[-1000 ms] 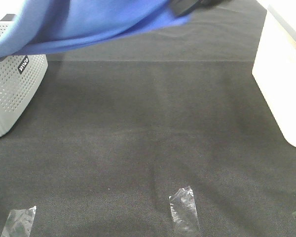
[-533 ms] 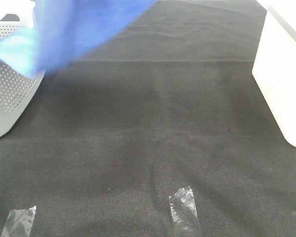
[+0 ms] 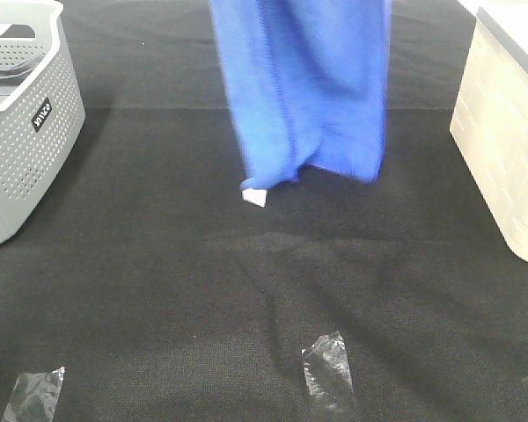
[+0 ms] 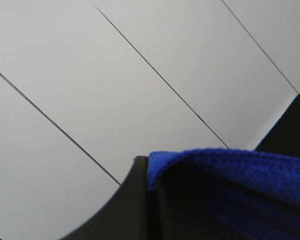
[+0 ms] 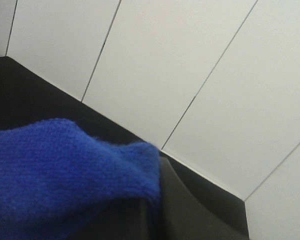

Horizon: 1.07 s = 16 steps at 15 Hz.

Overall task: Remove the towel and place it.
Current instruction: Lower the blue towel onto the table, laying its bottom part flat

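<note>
The towel (image 3: pixel 304 97) is royal blue and hangs upright from above the top edge of the exterior view, over the middle back of the black table (image 3: pixel 158 290). Its lower edge is just above the table, with a small white tag (image 3: pixel 254 196) at the lower left corner. Both grippers are out of the exterior view. In the left wrist view my left gripper (image 4: pixel 150 200) is shut on a fold of the towel (image 4: pixel 240 170). In the right wrist view my right gripper (image 5: pixel 155 210) is shut on another fold of the towel (image 5: pixel 65 170).
A grey perforated basket (image 3: pixel 22 132) stands at the left edge. A white bin (image 3: pixel 510 149) stands at the right edge. Pieces of clear tape (image 3: pixel 327 369) lie on the table near the front, with another piece (image 3: pixel 33 393) at the front left.
The towel has swung from over the basket at the upper left to hang upright in the middle. The basket now shows uncovered.
</note>
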Each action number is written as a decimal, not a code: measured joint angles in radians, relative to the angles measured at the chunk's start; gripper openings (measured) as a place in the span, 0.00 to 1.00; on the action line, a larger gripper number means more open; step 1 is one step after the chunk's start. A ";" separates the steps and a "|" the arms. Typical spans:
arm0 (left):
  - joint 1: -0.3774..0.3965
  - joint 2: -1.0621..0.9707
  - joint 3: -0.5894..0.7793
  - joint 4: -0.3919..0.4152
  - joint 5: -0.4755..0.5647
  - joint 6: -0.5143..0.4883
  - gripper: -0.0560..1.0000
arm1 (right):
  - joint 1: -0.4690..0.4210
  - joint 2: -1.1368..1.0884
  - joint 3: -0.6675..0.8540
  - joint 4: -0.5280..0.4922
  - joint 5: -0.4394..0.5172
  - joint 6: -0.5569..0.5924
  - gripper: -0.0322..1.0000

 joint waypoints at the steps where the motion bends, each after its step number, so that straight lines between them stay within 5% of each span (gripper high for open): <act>1: 0.014 0.025 0.000 0.000 -0.074 -0.003 0.05 | 0.000 0.025 -0.019 -0.014 -0.023 0.000 0.06; 5: 0.086 0.129 0.000 -0.009 -0.344 -0.013 0.05 | -0.004 0.128 -0.066 -0.057 -0.141 0.007 0.06; 9: 0.149 0.241 -0.049 -0.032 -0.484 -0.014 0.05 | -0.049 0.204 -0.117 -0.060 -0.256 0.075 0.06; 16: 0.163 0.545 -0.620 -0.057 -0.493 -0.014 0.05 | -0.103 0.348 -0.332 -0.062 -0.380 0.114 0.06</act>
